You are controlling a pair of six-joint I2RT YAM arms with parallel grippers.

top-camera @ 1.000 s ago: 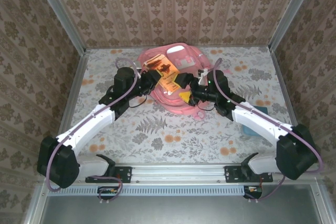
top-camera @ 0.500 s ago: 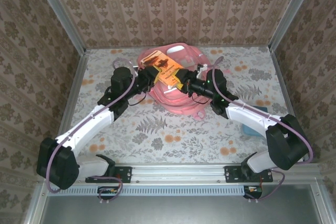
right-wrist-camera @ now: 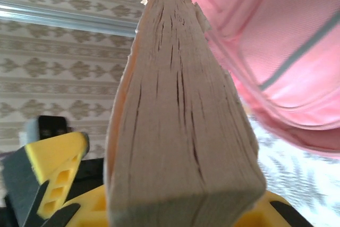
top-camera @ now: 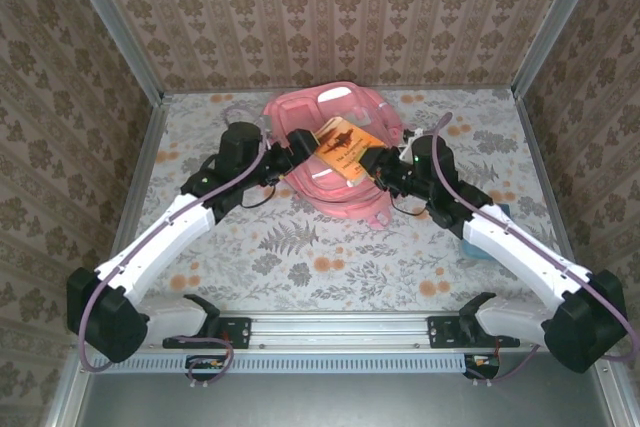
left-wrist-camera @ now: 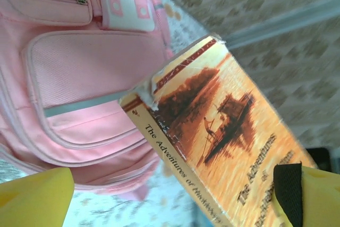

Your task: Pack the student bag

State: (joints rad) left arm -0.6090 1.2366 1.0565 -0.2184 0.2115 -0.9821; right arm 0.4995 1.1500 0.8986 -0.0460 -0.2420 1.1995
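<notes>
Bag [top-camera: 295, 110] beside right gripper [top-camera: 368, 159] with book [top-camera: 345, 142]

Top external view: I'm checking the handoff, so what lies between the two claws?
An orange book, over the student bag. The top external view shows it spanning the gap from the left claw to the right claw.

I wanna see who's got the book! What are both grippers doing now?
Left gripper: open.
Right gripper: closed on the book.
</notes>
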